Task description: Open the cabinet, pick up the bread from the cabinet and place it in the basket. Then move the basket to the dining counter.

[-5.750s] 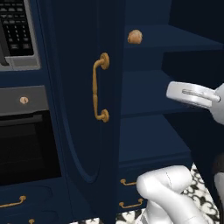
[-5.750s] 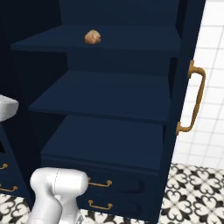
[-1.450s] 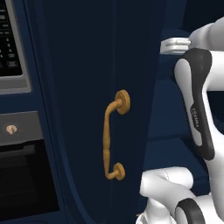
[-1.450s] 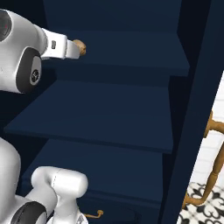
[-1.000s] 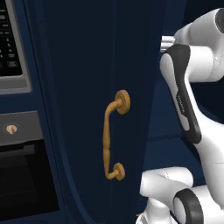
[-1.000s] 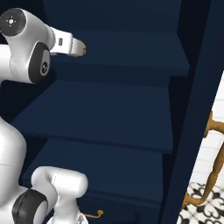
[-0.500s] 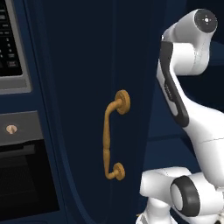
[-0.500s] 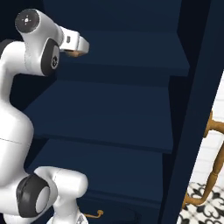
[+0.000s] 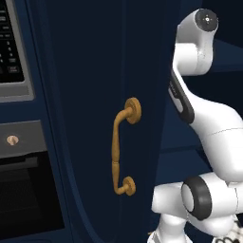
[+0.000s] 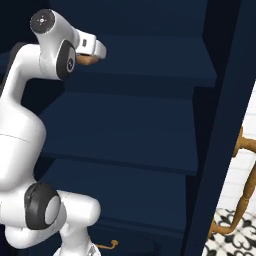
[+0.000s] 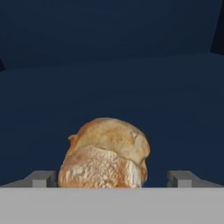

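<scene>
Hand view has the bread (image 11: 105, 153) sitting right between the two fingertips (image 11: 41, 178), hand (image 11: 111, 179) spread either side, no squeeze yet. Arm has stayed up at the cabinet (image 10: 150, 125) shelf over the last second, so I'd say the pinch comes next.

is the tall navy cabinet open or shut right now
Open. The cabinet shows its bare navy shelves in the right base view, and its door stands swung out.

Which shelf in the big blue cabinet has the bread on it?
The top shelf of the three showing in the cabinet. The bread sits there by the claw; the two lower shelves look bare.
</scene>
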